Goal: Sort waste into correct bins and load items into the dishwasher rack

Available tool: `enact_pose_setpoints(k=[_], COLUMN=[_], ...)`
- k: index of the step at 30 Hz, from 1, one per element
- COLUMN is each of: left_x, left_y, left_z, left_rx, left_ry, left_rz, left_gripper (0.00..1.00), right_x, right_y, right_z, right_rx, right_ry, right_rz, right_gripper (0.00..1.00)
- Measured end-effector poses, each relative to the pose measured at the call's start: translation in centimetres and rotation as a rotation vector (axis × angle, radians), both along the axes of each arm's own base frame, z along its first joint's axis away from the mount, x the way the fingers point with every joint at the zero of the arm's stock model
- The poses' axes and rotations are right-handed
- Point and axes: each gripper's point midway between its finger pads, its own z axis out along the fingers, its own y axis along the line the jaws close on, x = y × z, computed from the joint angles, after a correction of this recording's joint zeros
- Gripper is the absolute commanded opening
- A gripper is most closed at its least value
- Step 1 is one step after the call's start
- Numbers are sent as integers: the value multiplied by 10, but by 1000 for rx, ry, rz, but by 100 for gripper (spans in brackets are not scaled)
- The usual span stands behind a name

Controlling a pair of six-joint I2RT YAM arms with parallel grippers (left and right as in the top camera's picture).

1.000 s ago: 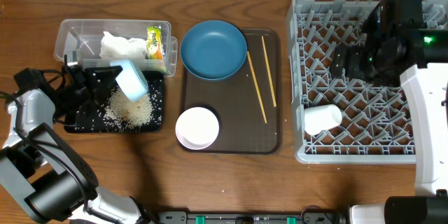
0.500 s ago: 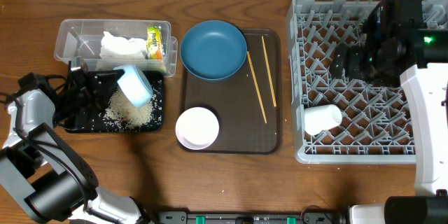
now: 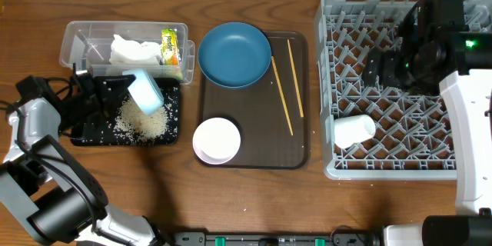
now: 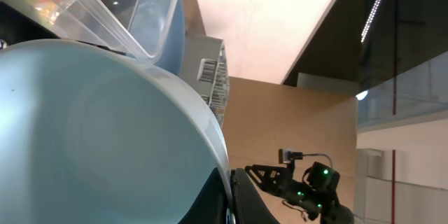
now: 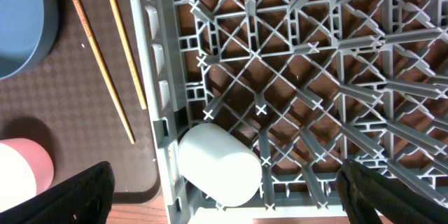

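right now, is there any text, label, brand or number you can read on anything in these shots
snack wrapper in the clear tub: carries print, too small and blurred to read.
Nothing else in any view shows words, numbers or signs.

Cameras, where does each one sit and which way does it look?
Overhead: above the table, looking straight down; left arm and right arm show.
Left wrist: on the left arm, against the small light blue bowl, facing sideways towards the rack; fingers barely show.
Right wrist: over the rack, looking down at the white cup and chopsticks; fingers at bottom corners.
Shared: overhead and right wrist both show the white cup.
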Motion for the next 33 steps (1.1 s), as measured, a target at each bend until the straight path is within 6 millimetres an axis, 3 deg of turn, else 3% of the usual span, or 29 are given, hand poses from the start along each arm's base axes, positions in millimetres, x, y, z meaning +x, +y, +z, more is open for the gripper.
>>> enact_pose_setpoints(k=[3,6,11,15,18,24,29,33], left_x=[3,3,-10,-29,-42,-55,-55,-56], left_y=[-12,-37,-108,-171,-212,-267,-296,-307], left_z=[2,11,38,39,21,-24,-62,-82], left_rx=[25,105,372,631,832,1158,1320,1377], left_ry=[-17,-60,-172,-255,-287,-344,-381,-394], left_rz=[-35,-102,-264,-407,-509,-642,-703,-740], left_gripper=[6,6,6,6,6,7,6,6], right_x=[0,0,1,2,2,2,2,2], right_y=[0,0,0,0,0,0,0,0], right_z=[0,0,0,1,1,1,1,1], right_rx=[0,0,0,0,0,0,0,0], right_ry=[-1,-2,-4,-9,-9,-8,-8,-8], right_rz=[0,0,0,0,0,1,1,1], right_gripper=[99,99,99,99,99,99,99,99])
